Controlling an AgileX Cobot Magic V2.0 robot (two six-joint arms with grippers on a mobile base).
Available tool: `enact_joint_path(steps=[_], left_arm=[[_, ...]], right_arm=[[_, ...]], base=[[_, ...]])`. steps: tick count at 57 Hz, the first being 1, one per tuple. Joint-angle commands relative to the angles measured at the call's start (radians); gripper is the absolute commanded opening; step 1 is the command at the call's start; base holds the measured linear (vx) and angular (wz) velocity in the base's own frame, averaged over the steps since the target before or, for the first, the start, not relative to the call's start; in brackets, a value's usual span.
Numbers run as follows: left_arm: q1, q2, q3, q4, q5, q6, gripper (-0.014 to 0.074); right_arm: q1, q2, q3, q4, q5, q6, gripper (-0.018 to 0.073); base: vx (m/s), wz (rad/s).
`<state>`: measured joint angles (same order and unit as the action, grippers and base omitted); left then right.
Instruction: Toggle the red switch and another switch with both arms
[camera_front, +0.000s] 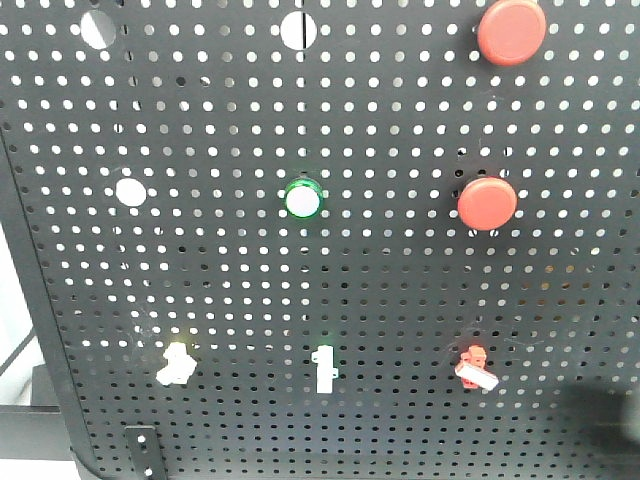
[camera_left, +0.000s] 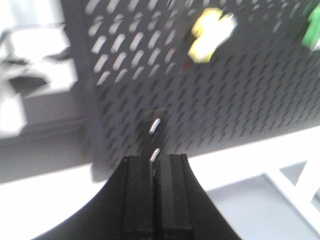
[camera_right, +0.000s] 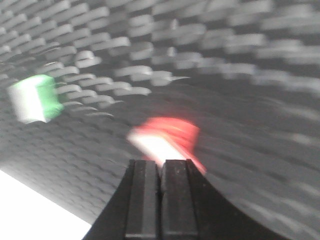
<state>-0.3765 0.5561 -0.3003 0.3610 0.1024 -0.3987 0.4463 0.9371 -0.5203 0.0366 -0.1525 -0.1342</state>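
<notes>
On the black pegboard (camera_front: 400, 280), the small red switch (camera_front: 475, 367) with a white lever sits at the lower right. The pale-yellow switch (camera_front: 175, 364) sits at the lower left. In the right wrist view the red switch (camera_right: 167, 140) is blurred, just beyond my right gripper (camera_right: 160, 162), whose fingers are pressed together with nothing held. In the left wrist view the yellow switch (camera_left: 210, 34) lies up and to the right of my left gripper (camera_left: 155, 157), which is shut and empty near the board's bottom edge.
Two large round red push buttons (camera_front: 511, 31) (camera_front: 487, 203) are at the right. A green-ringed white button (camera_front: 302, 199) is mid-board. A white upright toggle (camera_front: 323, 368) stands between the two switches. A dark blur (camera_front: 605, 420) shows at the lower right corner.
</notes>
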Motion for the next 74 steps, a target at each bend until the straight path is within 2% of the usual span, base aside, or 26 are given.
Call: enact_joint_path(steps=[1,12,32,43,52,64,74], left_arm=[[-0.005,-0.034,-0.024,-0.008,-0.027,-0.002,0.0003],[-0.005,-0.061,-0.023,-0.005,-0.016,-0.002,0.0003],[-0.005,-0.061,-0.023,-0.008,-0.017,-0.002,0.0003],[-0.005,-0.061,-0.023,-0.008,-0.016,-0.002,0.0003],[-0.005,-0.061,-0.023,-0.009,-0.006,-0.003,0.0003],[-0.005,-0.061,-0.023,-0.021,0.000,-0.004,0.0003],[-0.005,-0.061,-0.022,-0.072,0.010,-0.004,0.0003]], right_arm=[[0.018,0.044,-0.076,0.017,-0.160,0.000,-0.0006],[0.018,0.071,-0.140,0.018,-0.159,0.000,-0.0006],[0.018,0.180,-0.144,0.021,-0.116,0.052,-0.0006],[0.018,0.272,-0.141,0.021,0.078,0.052,-0.0006],[0.018,0.264,-0.141,0.022,0.184,0.052,-0.0006],[0.018,0.137,-0.141,0.025,0.258,0.052,-0.0006],[0.018,-0.055,-0.141,0.005,0.429,0.047,-0.0006]], base=[[0.00,0.00],[0.00,0.00],[0.00,0.00],[0.00,0.00],[0.00,0.00],[0.00,0.00],[0.00,0.00]])
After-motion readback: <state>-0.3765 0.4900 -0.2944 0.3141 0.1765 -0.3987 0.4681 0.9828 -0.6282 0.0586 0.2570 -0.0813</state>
